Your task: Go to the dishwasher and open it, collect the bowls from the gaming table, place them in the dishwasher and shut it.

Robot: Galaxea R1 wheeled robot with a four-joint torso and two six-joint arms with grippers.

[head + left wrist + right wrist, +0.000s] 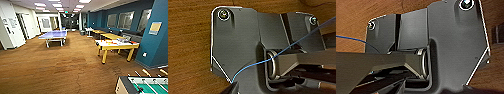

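The gaming table, with yellow sides and legs and a white top, stands to the right of the middle of the room, some way ahead of me. Small orange and dark things lie on its top, too blurred to tell whether they are bowls. The dishwasher is out of view. Both wrist views look down past my own dark plates onto brown carpet, and nothing is seen held there.
A blue ping-pong table stands ahead on the left. A green-field foosball table sits close at the lower right. A teal wall corner rises behind the gaming table. More yellow tables line the right wall. Brown carpet stretches ahead.
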